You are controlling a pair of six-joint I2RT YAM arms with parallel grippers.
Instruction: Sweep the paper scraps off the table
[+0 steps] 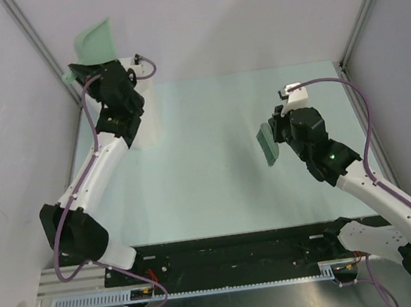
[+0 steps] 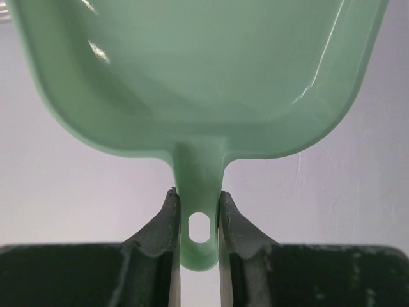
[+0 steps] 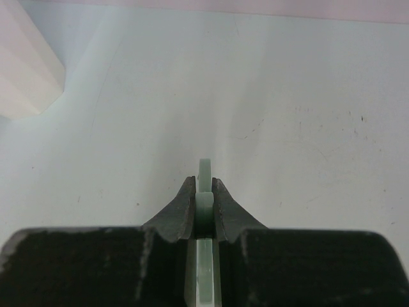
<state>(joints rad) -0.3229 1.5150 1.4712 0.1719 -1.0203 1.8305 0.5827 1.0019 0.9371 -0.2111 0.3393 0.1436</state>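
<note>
Item 1: right gripper, nearest to me, pressed together on the thin handle of a green hand brush, held over the table right of centre.
Item 2: table, pale mint, lying under both arms.
Item 3: white faceted bin, standing at the far left of the table.
Item 4: left gripper, which I read as pinching the handle of a green dustpan, raised above the bin.

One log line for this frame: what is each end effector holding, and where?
left end effector: shut on dustpan, raised near bin | right end effector: shut on brush, over table | paper scraps: none visible
</note>
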